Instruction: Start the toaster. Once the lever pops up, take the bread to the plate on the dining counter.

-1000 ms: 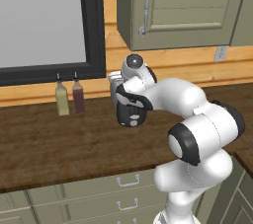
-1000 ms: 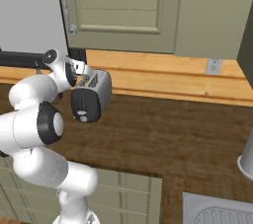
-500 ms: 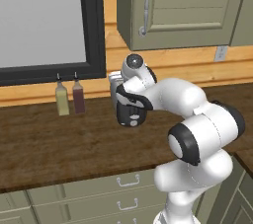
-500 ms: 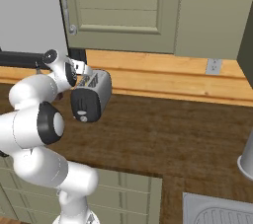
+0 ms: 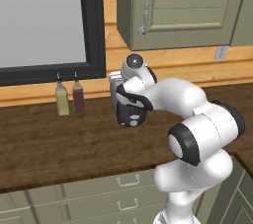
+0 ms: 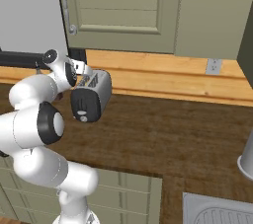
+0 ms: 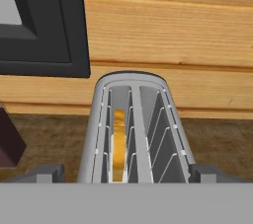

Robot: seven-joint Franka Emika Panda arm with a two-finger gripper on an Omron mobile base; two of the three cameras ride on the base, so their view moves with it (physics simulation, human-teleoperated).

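A: How do our jaws stand?

B: Spread as wide as they go. In the hand view our gripper [image 7: 126, 176] looks straight along the toaster [image 7: 134, 129], and the two dark fingertips [image 7: 44, 172] sit at 8 and 4 o'clock of the frame, one outside each long side of the silver body. We hold nothing. Whether the tips touch the toaster's sides we cannot tell.

A: And the bread?

B: The bread [image 7: 118, 144] stands on edge, sunk down in the slot toward 9 o'clock. The slot toward 3 o'clock shows only its wire guides.

A: Where is the toaster on the worktop?

B: In the right base view the toaster [image 6: 91, 95] stands on the dark wood worktop [image 6: 163, 139], its black end panel facing us and its far end close to the pale wood wall strip [image 6: 163, 77]. Our hand is over its top toward 10 o'clock.

A: What room do we have?

B: Toward 3 o'clock of the toaster the worktop lies bare up to a grey vessel [image 6: 246, 156] at the frame's edge. In the left base view two bottles [image 5: 69, 97] stand toward 9 o'clock of the toaster [image 5: 129, 112], apart from it, under the black window frame [image 5: 91, 25]. The olive cabinet [image 5: 188, 11] hangs above, at 12 o'clock.
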